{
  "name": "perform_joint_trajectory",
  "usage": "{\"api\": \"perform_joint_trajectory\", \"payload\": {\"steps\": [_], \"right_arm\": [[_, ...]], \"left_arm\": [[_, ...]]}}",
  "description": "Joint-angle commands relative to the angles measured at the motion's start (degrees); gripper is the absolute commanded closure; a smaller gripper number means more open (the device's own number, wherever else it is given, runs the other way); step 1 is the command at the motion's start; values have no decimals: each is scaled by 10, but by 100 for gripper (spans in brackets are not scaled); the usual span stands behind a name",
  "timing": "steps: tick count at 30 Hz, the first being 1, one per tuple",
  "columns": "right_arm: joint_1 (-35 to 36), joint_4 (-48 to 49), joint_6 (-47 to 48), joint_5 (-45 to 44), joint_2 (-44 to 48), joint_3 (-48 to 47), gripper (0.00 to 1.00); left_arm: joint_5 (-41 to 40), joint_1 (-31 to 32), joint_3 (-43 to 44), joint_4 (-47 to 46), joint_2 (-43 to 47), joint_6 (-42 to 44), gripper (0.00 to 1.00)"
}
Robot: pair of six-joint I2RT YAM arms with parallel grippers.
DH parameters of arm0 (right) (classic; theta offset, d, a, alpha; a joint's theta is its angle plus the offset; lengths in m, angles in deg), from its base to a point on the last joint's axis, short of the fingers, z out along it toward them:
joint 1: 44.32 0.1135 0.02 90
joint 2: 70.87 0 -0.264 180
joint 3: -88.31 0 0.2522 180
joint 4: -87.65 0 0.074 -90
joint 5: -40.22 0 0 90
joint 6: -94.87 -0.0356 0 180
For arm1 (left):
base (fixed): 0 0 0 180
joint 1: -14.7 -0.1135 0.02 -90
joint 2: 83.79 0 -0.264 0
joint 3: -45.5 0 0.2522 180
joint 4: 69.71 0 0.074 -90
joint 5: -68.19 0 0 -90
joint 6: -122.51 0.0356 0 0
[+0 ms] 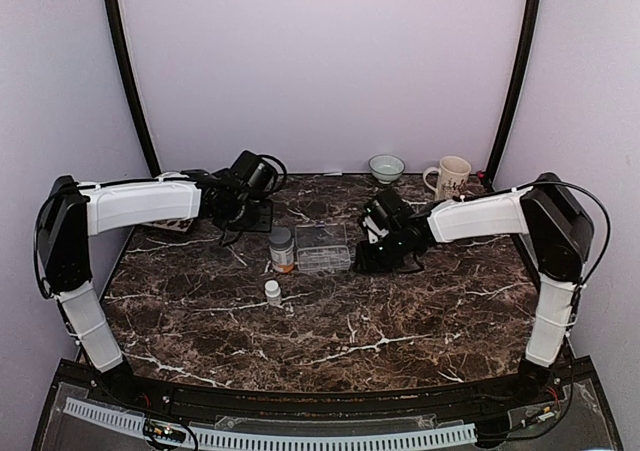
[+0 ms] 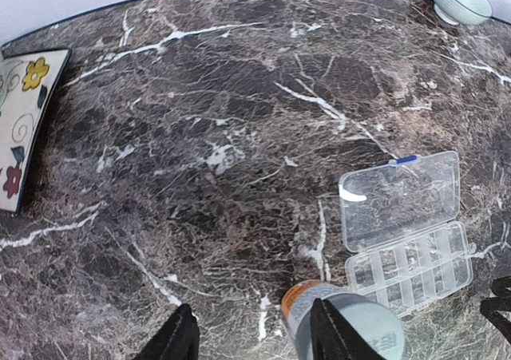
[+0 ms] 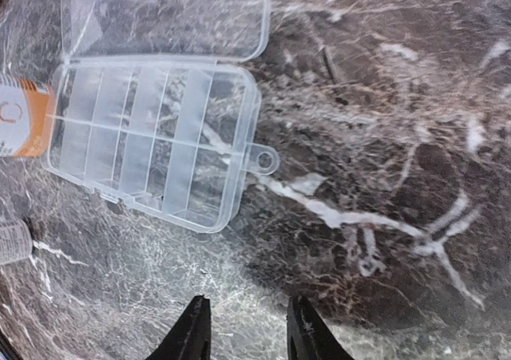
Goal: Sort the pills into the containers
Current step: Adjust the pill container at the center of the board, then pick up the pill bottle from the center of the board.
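Note:
The containers are the compartments of a clear organiser box [image 1: 322, 248] lying open mid-table, lid folded back. In the right wrist view its compartments [image 3: 152, 144] show only the marble beneath them; no pills are in view. My right gripper [image 3: 247, 332] hovers open over bare marble just off the box's tabbed end, nothing between its fingers. My left gripper [image 2: 254, 336] is open above the table, its right finger [image 2: 327, 328] in front of the grey cap of an amber bottle [image 2: 347, 324]. The box [image 2: 411, 264] lies to its right.
The amber bottle [image 1: 282, 249] stands against the box's left end, with a tiny white bottle [image 1: 272, 291] nearer the front. A bowl [image 1: 386, 167] and a mug [image 1: 450, 177] stand at the back edge. A flowered plate [image 2: 24, 120] lies at the far left.

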Motion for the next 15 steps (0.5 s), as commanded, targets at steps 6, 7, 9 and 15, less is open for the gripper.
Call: {"api": "perform_joint_trajectory", "payload": {"steps": [6,7,9,15], "right_arm": [[28,-83,130,-78,65,-113,36],[33,-92,144,-80,55,-135,33],[39,-109,166,-77,33,-184,28],[58,-153,195,-49,-41,-321,23]], "left_arm": [[74,-47,-89,-58,90,-65,41],[84,-62,-107,-67,97,-70,39],[100,-68,-131,-90,113,-76,36],[132,-81,-181,-115,149,-102,34]]}}
